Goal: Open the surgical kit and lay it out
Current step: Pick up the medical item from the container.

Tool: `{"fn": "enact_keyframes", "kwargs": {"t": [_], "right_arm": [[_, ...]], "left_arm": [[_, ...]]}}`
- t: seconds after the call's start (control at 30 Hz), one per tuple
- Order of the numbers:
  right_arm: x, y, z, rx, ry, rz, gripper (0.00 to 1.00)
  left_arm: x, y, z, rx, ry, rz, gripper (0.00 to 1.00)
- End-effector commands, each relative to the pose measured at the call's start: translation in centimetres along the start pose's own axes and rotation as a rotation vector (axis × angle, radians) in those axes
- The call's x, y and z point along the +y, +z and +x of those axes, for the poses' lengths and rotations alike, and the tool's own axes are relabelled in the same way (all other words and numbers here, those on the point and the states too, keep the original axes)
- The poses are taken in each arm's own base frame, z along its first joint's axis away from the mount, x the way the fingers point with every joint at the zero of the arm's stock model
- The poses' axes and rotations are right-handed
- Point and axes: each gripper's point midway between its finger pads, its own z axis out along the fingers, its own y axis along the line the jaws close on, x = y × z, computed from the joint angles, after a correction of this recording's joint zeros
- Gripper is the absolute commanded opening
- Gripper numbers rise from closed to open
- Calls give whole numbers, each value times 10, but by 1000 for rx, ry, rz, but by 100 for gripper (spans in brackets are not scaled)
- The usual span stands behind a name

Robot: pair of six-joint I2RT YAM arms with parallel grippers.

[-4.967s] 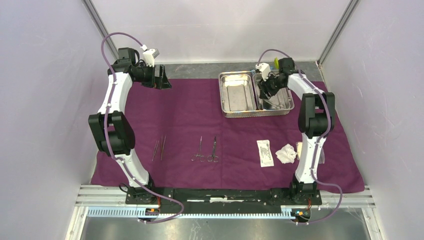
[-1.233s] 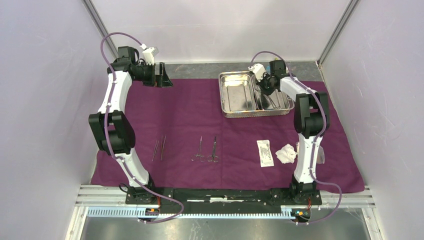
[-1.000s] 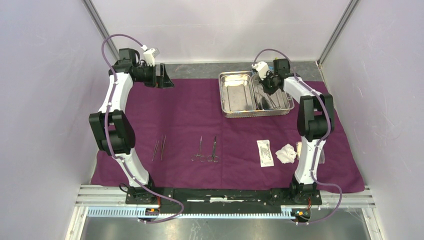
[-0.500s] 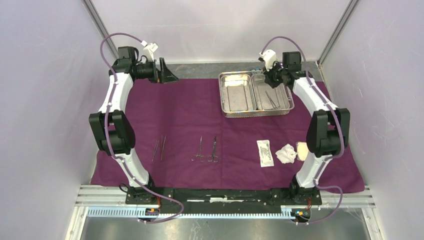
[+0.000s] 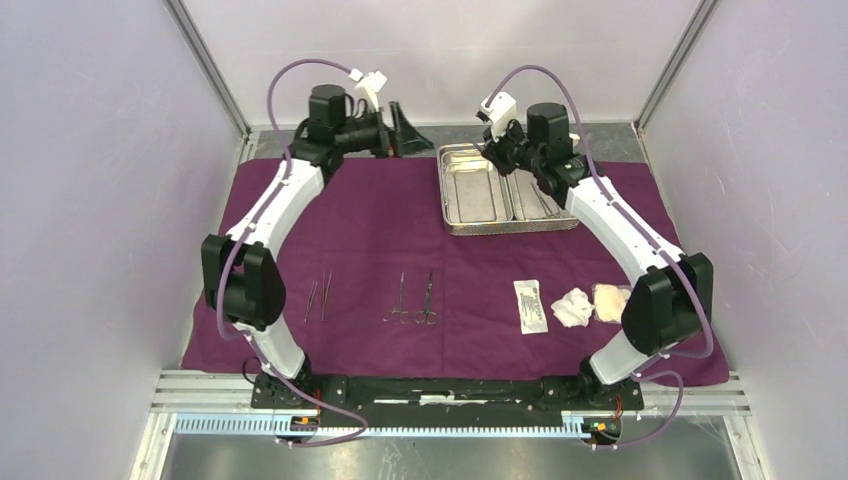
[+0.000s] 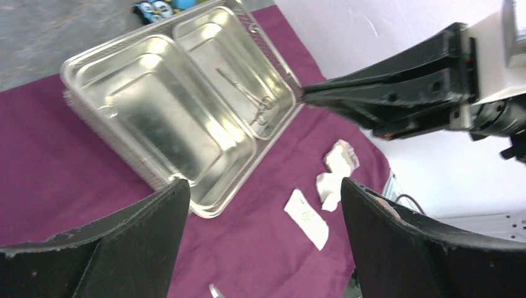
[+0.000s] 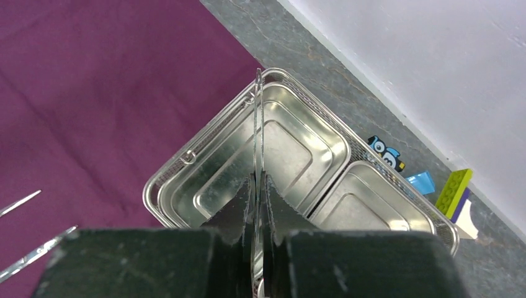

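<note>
The plum-purple cloth covers the table, with the two-compartment steel tray at its back right. My right gripper hovers over the tray's left compartment, shut on a slim steel instrument that juts forward past its fingertips. One more instrument lies in the tray's right compartment. My left gripper hangs open and empty just left of the tray's back corner. Tweezers, two scissor-handled instruments, a white packet and gauze pads lie in a row near the front.
Small blue and yellow-green blocks sit on the grey table behind the tray, by the back wall. The right arm's elbow stands over the cloth's right front, beside a second pad.
The right gripper rose out of the tray's right compartment with the instrument and swung left. The left arm swung right toward the tray. A pad by the right arm came into view.
</note>
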Motion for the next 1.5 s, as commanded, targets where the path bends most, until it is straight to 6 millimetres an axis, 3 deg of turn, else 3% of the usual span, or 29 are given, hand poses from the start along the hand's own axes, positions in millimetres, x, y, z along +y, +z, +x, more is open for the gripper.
{"fn": "enact_keyframes", "kwargs": {"t": [0.0,0.17,0.3,0.5,0.67,0.87,1.47], "right_arm": [[5,-8,-32,-83,42,58,0],[27,-12,-40,-108,49,47,0],[36,-10,-42,-107,60,37,0],[44,-6,-36,-102,88,19,0],[45,-7,-28,-94,93,32,0],[47,-6,-25,-93,96,26,0],[51,-2,-18,-79,98,18,0]], "left_arm": [[-41,13,-34,-131,-58,-10,95],[-40,40,-16,-99,-196,-9,88],[-47,57,-4,-88,-240,41,86],[-41,78,16,-45,-308,49,81],[-41,86,27,-28,-337,41,72],[-44,95,33,-13,-372,72,54],[-45,105,40,1,-409,118,28]]}}
